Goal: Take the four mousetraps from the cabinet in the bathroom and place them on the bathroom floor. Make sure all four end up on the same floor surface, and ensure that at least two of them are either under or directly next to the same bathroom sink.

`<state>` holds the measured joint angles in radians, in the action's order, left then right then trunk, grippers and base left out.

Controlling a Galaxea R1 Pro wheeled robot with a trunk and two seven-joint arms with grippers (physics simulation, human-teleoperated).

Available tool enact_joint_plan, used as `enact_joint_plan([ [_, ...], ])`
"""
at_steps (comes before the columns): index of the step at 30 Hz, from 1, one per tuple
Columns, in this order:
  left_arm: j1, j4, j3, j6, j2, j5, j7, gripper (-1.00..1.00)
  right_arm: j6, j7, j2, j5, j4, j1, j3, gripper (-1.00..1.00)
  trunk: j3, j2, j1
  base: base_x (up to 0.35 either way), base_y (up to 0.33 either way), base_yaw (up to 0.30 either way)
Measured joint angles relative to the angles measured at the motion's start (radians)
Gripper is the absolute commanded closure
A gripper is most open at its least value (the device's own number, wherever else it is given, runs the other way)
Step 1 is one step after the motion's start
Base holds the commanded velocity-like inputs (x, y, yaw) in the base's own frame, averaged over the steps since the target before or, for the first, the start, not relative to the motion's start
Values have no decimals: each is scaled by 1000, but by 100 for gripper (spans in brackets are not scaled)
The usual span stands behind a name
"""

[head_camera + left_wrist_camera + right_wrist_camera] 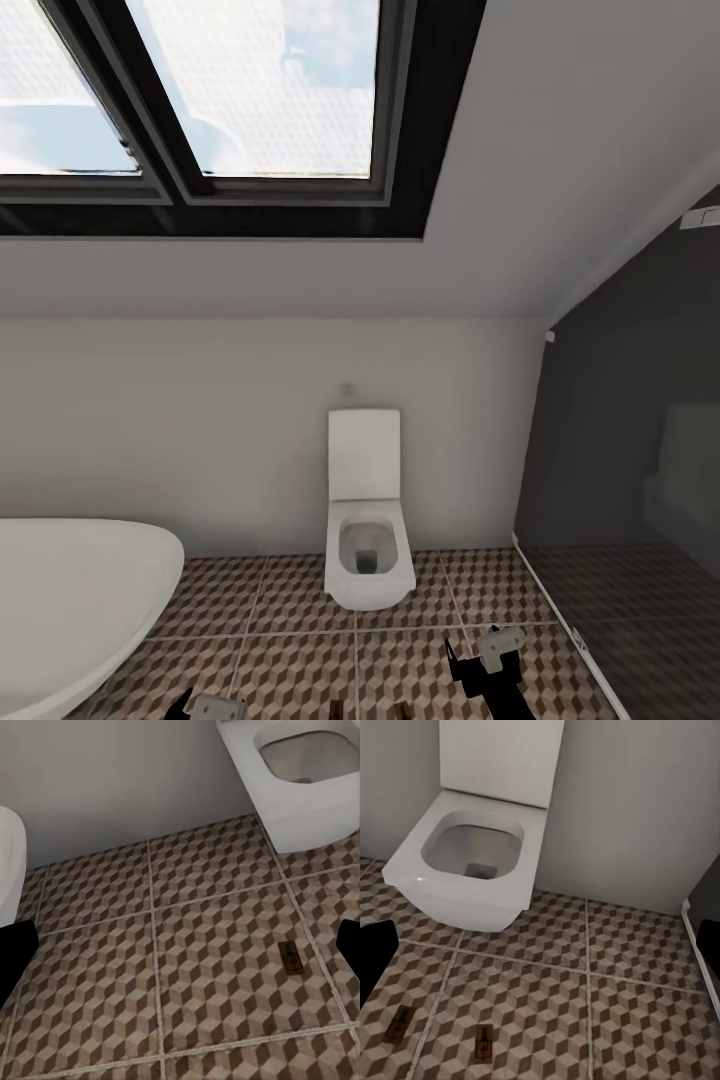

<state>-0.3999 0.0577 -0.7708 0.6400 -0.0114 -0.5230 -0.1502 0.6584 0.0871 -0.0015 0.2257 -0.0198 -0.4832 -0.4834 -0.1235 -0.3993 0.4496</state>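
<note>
Mousetraps: two (pixel 484 1043) (pixel 397 1023) flat on bathroom floor (pixel 645 1005) in front of toilet (pixel 472 862), apart, long axes roughly toward toilet & wall. Left claw (pixel 180 945) and right claw (pixel 540 960) both wide, holding nothing.

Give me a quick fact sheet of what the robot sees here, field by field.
Room: bathroom, skylight overhead
Floor: bathroom floor, cube-pattern tiles
Toilet: white toilet against the wall
Bathtub: white bathtub at the head view's left
Mousetraps in view: two mousetraps on the tiles in front of the toilet, first and second
Right end effector: open, empty
Left end effector: open, empty
</note>
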Motion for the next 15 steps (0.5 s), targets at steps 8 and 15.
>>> enact_joint_plan([
  [8,0,0,0,0,0,0,0,-100,0,-1,0,0,0,0,0,-100,0,0,0,0,0,0],
  [15,0,0,0,0,1,0,0,-100,0,-2,2,0,0,0,0,-100,0,0,0,0,0,0],
])
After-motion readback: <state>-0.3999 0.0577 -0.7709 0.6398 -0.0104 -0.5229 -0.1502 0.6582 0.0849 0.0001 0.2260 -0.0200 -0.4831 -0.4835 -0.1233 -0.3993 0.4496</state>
